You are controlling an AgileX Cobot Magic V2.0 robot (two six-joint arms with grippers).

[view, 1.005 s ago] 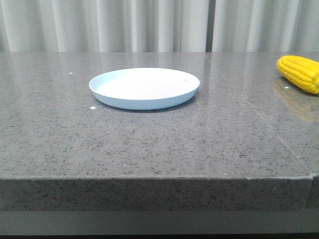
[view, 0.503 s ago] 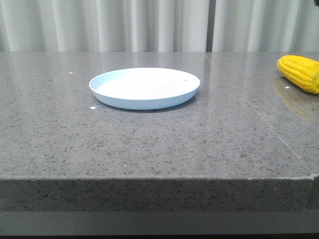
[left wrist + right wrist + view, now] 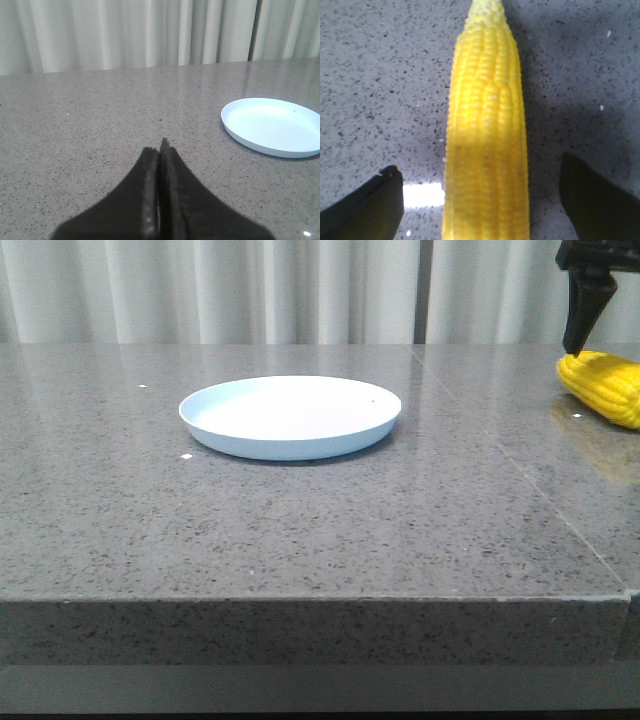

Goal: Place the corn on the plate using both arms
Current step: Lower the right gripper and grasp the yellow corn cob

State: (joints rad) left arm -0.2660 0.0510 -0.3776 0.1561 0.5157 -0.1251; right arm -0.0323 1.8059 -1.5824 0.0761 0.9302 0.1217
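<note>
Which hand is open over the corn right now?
The right hand: its fingers straddle the corn. The left hand is shut, away from it.

- Left gripper (image 3: pixel 160 150): two matte black fingers, wide at the base and narrowing to a blunt point. The inner edges where they meet look rough, kinda grainy, like a textured pad strip.
- Right gripper (image 3: pixel 485 192): two plain black fingers (image 3: pixel 367 205) with angled, chamfered corners, no markings on them that I can see.
- From the front, the right arm is just a dark angular block with one tapered black finger (image 3: pixel 580 310) pointing down. Can't make out screws or cables anywhere.
</note>
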